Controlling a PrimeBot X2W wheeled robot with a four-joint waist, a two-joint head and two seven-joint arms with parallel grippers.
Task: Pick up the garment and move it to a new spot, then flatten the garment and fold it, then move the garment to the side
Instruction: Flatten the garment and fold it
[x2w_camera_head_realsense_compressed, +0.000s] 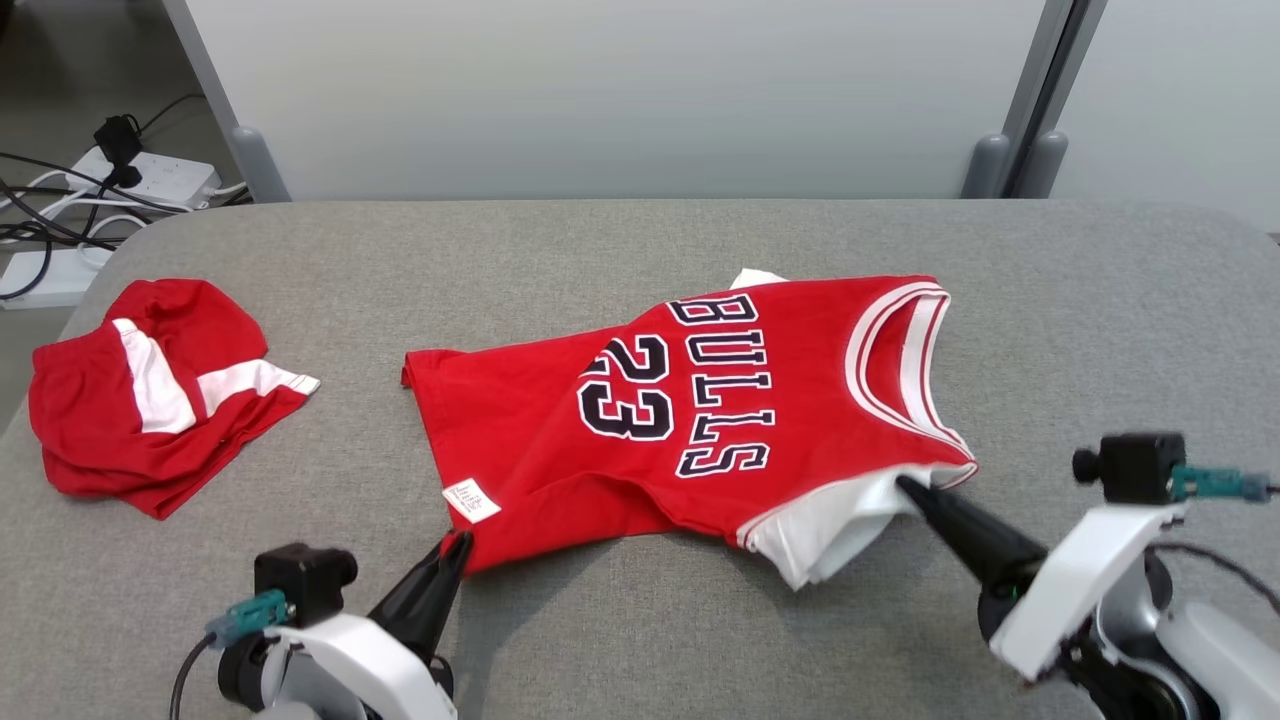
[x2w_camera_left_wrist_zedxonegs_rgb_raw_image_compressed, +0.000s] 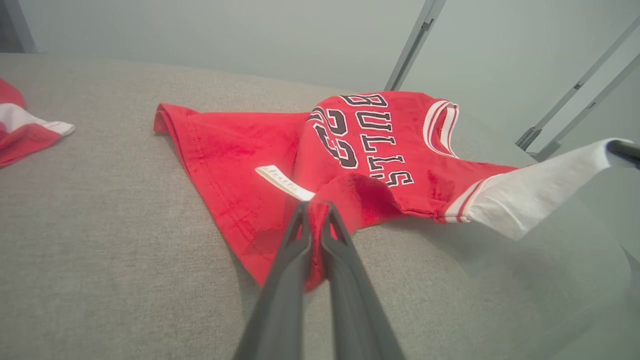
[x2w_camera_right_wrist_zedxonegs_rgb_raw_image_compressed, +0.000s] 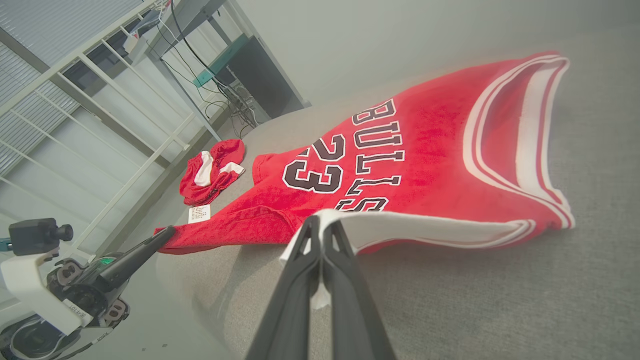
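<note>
Bare grey worktop (x2w_camera_head_realsense_compressed: 640, 240) lies open beyond and right of the red jersey (x2w_camera_head_realsense_compressed: 520, 430); crumpled red shorts (x2w_camera_head_realsense_compressed: 90, 420) block the left edge, a clear lane between the 2

A grey fabric-covered table (x2w_camera_head_realsense_compressed: 700, 640) carries a red jersey (x2w_camera_head_realsense_compressed: 520, 430) and, well apart, red shorts (x2w_camera_head_realsense_compressed: 90, 430).

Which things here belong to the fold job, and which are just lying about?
In the job:
red jersey
left gripper, shut on its hem corner
right gripper, shut on its white sleeve
grey table under it

Lying about:
red-and-white shorts at the table's left end
power strips and cables on the floor
</note>
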